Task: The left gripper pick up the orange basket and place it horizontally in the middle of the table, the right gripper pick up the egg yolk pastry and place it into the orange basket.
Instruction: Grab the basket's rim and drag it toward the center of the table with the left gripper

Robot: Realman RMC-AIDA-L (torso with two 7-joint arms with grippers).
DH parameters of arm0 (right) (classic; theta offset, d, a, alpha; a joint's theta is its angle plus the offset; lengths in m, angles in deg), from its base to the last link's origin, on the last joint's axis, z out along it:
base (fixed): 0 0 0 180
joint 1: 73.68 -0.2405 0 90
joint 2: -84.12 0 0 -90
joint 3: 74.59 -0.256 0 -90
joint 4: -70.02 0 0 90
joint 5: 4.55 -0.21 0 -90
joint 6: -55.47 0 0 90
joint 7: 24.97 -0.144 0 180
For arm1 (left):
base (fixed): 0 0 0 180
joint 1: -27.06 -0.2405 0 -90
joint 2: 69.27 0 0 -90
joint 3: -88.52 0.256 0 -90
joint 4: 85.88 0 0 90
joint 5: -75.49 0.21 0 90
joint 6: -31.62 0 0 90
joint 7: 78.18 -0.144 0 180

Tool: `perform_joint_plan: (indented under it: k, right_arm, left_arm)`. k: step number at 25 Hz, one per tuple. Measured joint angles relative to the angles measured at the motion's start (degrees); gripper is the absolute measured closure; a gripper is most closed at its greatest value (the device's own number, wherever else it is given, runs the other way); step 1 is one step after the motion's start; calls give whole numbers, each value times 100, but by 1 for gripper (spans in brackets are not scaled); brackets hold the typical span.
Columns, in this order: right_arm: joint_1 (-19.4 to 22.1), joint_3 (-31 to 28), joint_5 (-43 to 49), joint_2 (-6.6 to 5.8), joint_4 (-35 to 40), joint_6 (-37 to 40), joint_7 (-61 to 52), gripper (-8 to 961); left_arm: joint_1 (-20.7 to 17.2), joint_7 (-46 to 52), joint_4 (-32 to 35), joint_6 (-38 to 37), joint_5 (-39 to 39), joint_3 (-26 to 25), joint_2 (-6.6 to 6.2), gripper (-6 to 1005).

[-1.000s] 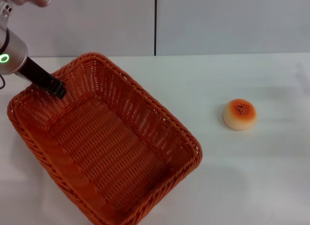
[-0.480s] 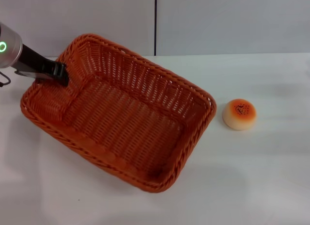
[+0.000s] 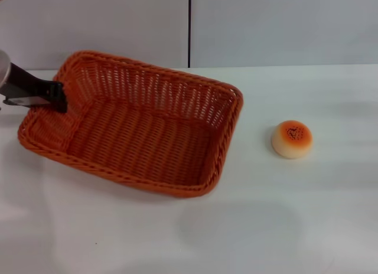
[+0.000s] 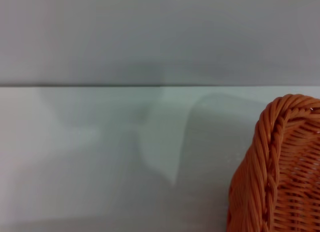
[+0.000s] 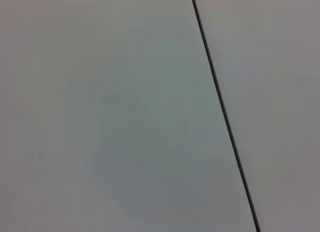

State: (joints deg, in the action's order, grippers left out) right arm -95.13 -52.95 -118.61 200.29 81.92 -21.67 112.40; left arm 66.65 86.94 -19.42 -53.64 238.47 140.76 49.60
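The orange basket (image 3: 136,129) lies nearly level across the left and middle of the white table (image 3: 283,215), its long side running left to right. My left gripper (image 3: 58,97) is shut on the basket's left rim, its black fingers coming in from the left edge. A corner of the woven rim (image 4: 267,157) shows in the left wrist view. The egg yolk pastry (image 3: 292,139) rests on the table to the right of the basket, apart from it. My right gripper is out of view; its wrist view shows only a grey wall with a dark seam.
A grey wall with a vertical dark seam (image 3: 189,29) stands behind the table. Bare tabletop lies in front of the basket and around the pastry.
The basket has swung from a steep diagonal to nearly horizontal, its right end moving up and back. My left gripper has moved left and slightly up with the rim. The pastry stayed put.
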Motion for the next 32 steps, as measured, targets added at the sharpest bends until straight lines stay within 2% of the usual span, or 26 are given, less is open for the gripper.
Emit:
perform_joint_plan:
  k: [6, 10, 18, 22, 32]
  right_arm:
    - [-10, -1, 4, -42, -60, -4, -1, 272]
    - [-37, 8, 6, -42, -75, -13, -10, 272]
    - [-120, 39, 7, -6, -85, 23, -1, 274]
    - [-171, 41, 7, 17, -82, 31, 14, 274]
    - [-189, 51, 7, 56, -42, 5, -6, 276]
  left_arm:
    - [-84, 6, 53, -180, 119, -371, -12, 822]
    - [-189, 7, 123, -363, 234, -385, -16, 832]
    - [-698, -21, 854, -879, 194, -304, -52, 871]
    - [-803, -67, 968, -899, 34, -297, -56, 873]
    - [-803, -94, 940, -959, -225, 307, -63, 874]
